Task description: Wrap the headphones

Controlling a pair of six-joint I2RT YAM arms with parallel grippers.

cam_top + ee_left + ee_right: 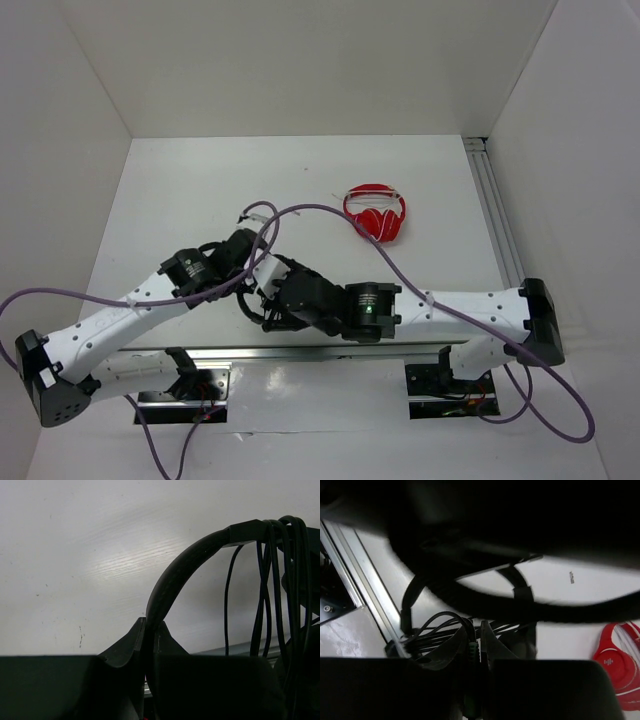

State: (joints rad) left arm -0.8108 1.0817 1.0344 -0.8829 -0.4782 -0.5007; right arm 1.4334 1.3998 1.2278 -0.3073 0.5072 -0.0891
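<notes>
The black headphones [262, 300] hang between my two grippers above the near table edge. My left gripper [149, 630] is shut on the thin black headband [172, 582]; several turns of black cable [280, 590] hang over the headband at the right. My right gripper [477, 639] is shut on the cable's end, with its green plug sleeve [471, 649] between the fingers, and cable loops [432, 627] bunch to its left. From above, the left gripper [243, 250] and right gripper [272, 290] sit close together.
Red headphones [376, 213] lie on the white table further back, also in the right wrist view [619, 660]. A metal rail [497, 225] runs along the table's right side. White walls enclose the table. Purple arm cables [330, 212] loop over the middle.
</notes>
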